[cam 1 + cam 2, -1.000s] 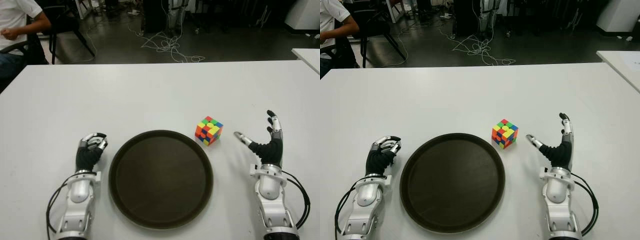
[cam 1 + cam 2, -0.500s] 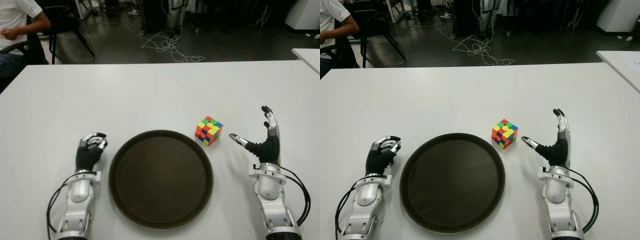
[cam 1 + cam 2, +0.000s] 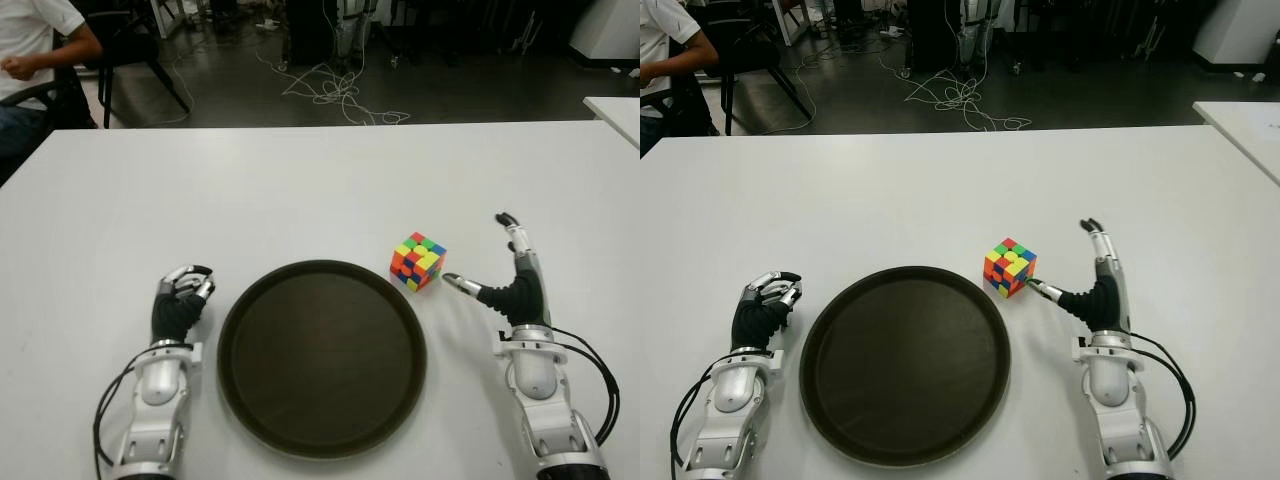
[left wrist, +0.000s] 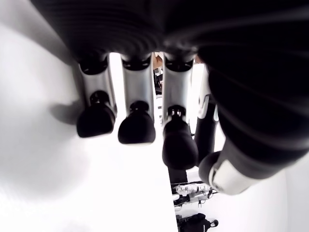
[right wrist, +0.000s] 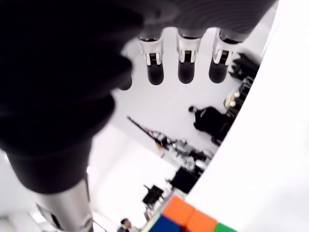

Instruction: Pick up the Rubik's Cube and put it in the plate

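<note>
Right hand (image 3: 503, 283) splayed beside Rubik's Cube (image 3: 418, 261)

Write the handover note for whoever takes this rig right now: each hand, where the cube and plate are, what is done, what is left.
Right hand: open, fingers spread, holding nothing, just right of the Rubik's Cube, thumb tip close to the cube's side; contact cannot be confirmed.
Left hand: fingers curled, holding nothing, idle to the left of the plate.
The cube sits on the white table, just off the plate's far right rim. The plate holds nothing.
Done: the right hand is placed beside the cube.
Left: grasp the cube, lift it, set it in the plate.
</note>
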`<action>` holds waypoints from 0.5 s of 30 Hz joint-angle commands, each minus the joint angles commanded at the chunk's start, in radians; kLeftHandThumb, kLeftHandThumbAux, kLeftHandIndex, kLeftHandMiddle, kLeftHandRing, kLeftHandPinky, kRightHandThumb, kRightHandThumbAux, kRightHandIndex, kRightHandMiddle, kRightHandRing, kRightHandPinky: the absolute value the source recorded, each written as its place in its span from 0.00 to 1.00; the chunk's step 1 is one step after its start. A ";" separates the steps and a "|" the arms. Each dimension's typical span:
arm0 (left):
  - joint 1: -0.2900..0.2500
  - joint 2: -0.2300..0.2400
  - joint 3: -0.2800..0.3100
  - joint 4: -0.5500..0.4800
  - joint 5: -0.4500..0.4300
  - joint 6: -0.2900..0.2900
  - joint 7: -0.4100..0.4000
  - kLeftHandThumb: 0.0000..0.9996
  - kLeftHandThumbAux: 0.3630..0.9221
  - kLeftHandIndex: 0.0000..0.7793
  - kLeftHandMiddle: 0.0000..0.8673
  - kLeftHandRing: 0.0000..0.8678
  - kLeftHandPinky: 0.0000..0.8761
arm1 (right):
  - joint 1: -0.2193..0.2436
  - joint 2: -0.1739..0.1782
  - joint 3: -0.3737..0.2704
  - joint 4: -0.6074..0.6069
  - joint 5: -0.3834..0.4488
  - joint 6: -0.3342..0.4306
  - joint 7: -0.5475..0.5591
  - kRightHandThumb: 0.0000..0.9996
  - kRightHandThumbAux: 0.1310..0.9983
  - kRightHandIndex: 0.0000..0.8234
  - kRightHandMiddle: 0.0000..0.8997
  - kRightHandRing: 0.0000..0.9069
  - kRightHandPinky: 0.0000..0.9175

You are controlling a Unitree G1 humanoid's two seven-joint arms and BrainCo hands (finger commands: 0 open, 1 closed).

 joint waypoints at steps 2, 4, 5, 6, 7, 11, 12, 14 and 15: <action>0.002 0.000 -0.001 -0.004 0.002 0.004 0.000 0.71 0.62 0.57 0.92 0.94 0.90 | 0.001 -0.008 0.005 -0.014 -0.017 0.022 0.025 0.00 0.80 0.00 0.00 0.01 0.01; 0.003 0.000 -0.003 -0.006 0.005 0.005 -0.002 0.71 0.62 0.57 0.91 0.94 0.90 | 0.001 -0.011 0.009 -0.032 -0.033 0.053 0.050 0.00 0.79 0.00 0.00 0.00 0.01; 0.004 0.001 -0.005 -0.007 0.006 0.003 -0.005 0.71 0.62 0.57 0.91 0.94 0.90 | -0.003 -0.016 0.017 -0.058 -0.055 0.101 0.081 0.00 0.78 0.00 0.00 0.00 0.01; 0.006 0.002 -0.006 -0.007 0.007 0.003 -0.007 0.71 0.62 0.57 0.91 0.94 0.90 | -0.006 -0.018 0.023 -0.079 -0.071 0.137 0.104 0.00 0.75 0.00 0.00 0.00 0.00; 0.006 0.002 -0.008 -0.008 0.007 0.002 -0.009 0.71 0.62 0.57 0.92 0.94 0.90 | -0.015 -0.021 0.035 -0.118 -0.099 0.201 0.142 0.00 0.74 0.00 0.00 0.00 0.00; 0.007 0.001 -0.008 -0.009 0.004 0.003 -0.012 0.71 0.61 0.57 0.92 0.93 0.90 | -0.047 -0.028 0.080 -0.241 -0.177 0.403 0.259 0.00 0.68 0.00 0.00 0.00 0.00; 0.006 0.000 -0.007 -0.009 0.003 0.003 -0.012 0.71 0.61 0.57 0.92 0.93 0.90 | -0.057 -0.035 0.095 -0.273 -0.200 0.458 0.299 0.00 0.67 0.00 0.00 0.00 0.00; 0.003 -0.006 -0.003 -0.007 -0.002 0.004 -0.008 0.71 0.61 0.57 0.92 0.94 0.90 | -0.069 -0.060 0.127 -0.329 -0.254 0.558 0.388 0.00 0.66 0.00 0.00 0.00 0.00; 0.002 -0.008 -0.001 -0.005 -0.003 0.004 -0.006 0.71 0.61 0.57 0.92 0.94 0.90 | -0.070 -0.071 0.140 -0.343 -0.273 0.588 0.419 0.00 0.65 0.00 0.00 0.00 0.00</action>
